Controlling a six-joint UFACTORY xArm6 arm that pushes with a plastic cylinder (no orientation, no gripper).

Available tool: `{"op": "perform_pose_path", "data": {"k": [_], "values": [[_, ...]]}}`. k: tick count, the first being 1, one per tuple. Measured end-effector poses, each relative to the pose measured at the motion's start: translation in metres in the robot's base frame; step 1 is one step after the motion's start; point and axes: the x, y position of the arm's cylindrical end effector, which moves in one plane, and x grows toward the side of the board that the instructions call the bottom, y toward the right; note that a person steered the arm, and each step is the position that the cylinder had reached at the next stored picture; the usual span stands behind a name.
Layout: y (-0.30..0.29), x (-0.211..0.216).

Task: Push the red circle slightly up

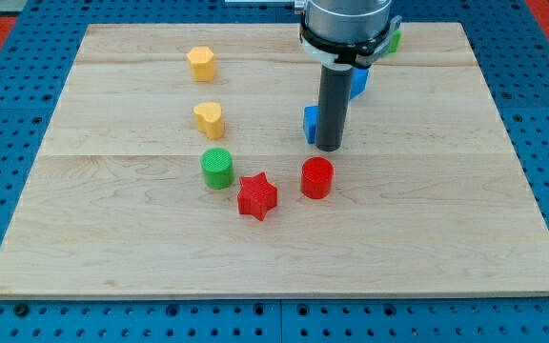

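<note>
The red circle (316, 178) sits near the middle of the wooden board (446, 219). My tip (329, 148) stands just above it toward the view's top, a short gap away and slightly to the right. A blue block (310, 124) is partly hidden behind the rod on its left side. A red star (256, 196) lies to the left of the red circle, slightly lower.
A green circle (217, 168) is left of the red star. A yellow heart (209, 119) and a yellow hexagon (201, 63) lie above it. Another blue block (359, 80) and a green block (392, 40) sit by the rod at the top.
</note>
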Motion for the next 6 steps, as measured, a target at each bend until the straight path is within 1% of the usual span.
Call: {"op": "perform_pose_path", "data": {"k": [1, 2, 3, 4, 5, 6], "values": [[0.017, 0.009], [0.028, 0.038], [0.027, 0.072], [-0.006, 0.085], [-0.024, 0.074], [-0.024, 0.069]]}}
